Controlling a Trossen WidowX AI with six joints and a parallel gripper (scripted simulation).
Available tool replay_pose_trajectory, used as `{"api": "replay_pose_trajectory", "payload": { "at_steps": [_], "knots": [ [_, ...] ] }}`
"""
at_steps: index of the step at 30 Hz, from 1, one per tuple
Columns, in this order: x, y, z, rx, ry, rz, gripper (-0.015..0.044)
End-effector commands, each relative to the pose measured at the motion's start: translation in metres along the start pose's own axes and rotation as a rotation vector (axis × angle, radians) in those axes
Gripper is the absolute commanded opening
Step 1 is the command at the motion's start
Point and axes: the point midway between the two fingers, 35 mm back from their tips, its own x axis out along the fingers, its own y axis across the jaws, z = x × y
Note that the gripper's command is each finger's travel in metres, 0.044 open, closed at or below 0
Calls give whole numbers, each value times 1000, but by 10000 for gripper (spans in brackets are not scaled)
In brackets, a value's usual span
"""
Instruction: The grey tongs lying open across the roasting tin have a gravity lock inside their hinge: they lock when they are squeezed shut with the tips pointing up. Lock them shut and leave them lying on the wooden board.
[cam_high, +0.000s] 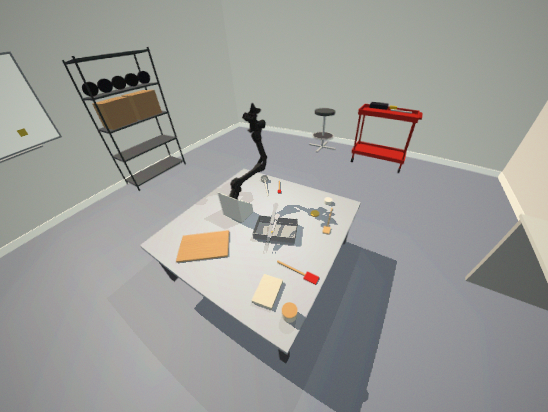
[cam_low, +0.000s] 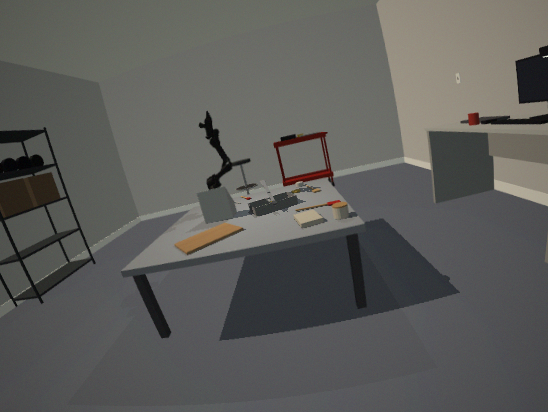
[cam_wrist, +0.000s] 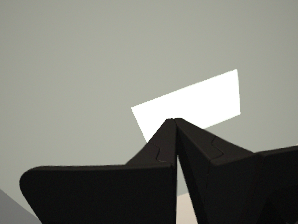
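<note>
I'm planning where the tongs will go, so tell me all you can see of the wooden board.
The wooden board is a flat, plain rectangular slab, light orange-brown, thin for its breadth, with straight edges and no handle in sight. It lies flat on the grey table, near one edge, apart from the roasting tin and the upright grey panel. Nothing rests on it, and only the table appears to touch it.
</note>
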Motion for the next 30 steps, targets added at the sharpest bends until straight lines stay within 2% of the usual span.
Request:
{"api": "replay_pose_trajectory", "payload": {
  "at_steps": [1,7,14,30],
  "knots": [
    [17,-36,11,36,17,-84,-150],
    [41,-98,16,85,62,-229,-150],
    [58,-178,-1,146,167,-415,-150],
    [52,-304,-58,172,351,-716,-150]
  ]
}}
